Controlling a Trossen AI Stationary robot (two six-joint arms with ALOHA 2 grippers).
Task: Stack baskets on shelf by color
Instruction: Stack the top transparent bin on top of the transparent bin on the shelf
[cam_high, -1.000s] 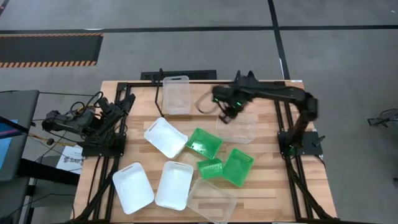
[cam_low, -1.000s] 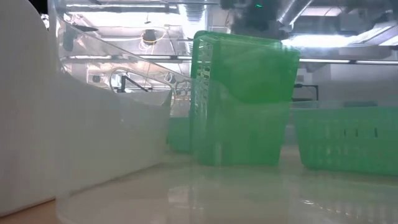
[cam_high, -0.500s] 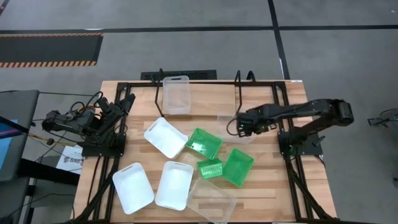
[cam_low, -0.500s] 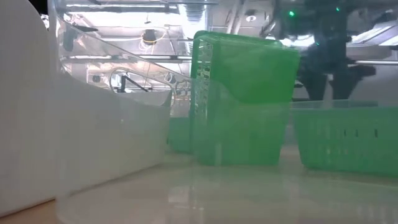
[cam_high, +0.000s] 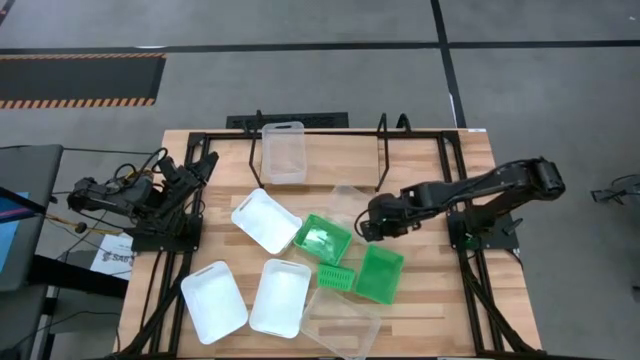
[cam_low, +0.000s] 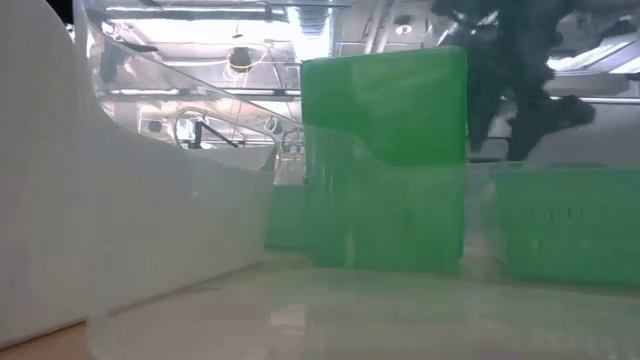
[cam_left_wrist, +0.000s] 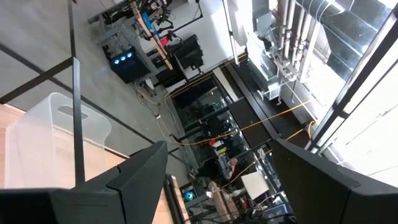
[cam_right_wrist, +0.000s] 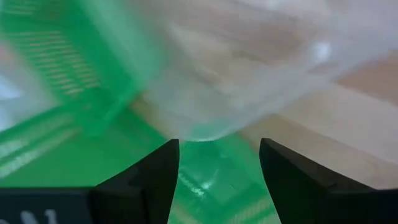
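Note:
My right gripper (cam_high: 374, 222) is low over the table's middle, open, at the right end of a clear basket (cam_high: 346, 200) that sits tilted. Its rim (cam_right_wrist: 205, 118) fills the gap ahead of my fingers. Three green lattice baskets (cam_high: 322, 239) (cam_high: 337, 276) (cam_high: 380, 272) lie just near of it. Three white baskets (cam_high: 265, 220) (cam_high: 213, 300) (cam_high: 280, 297) rest on the wood to the left. Another clear basket (cam_high: 284, 152) stands on the black rod shelf (cam_high: 380, 150), and a third (cam_high: 340, 320) is at the near edge. My left gripper (cam_high: 205, 165) waits, open, at the table's left. My right gripper comes at the clear basket's right end (cam_high: 365, 208), slanting down from the table's right with its fingers (cam_right_wrist: 146, 180) apart. The basket's rounded rim lies ahead of the gap. Whether a finger touches the wall, or a wall sits between the fingers, I cannot tell.
The black table frame (cam_high: 455, 190) runs along both sides. In the low view an upright green basket (cam_low: 385, 160) and a clear one (cam_low: 180, 200) block most of the scene. Bare wood shows at the right near corner (cam_high: 470, 310).
My right gripper has come away from the shelf toward the near edge and down, then a little left to the clear basket. That basket has slid toward the table's left and tipped. The green baskets have shifted slightly toward the near-left.

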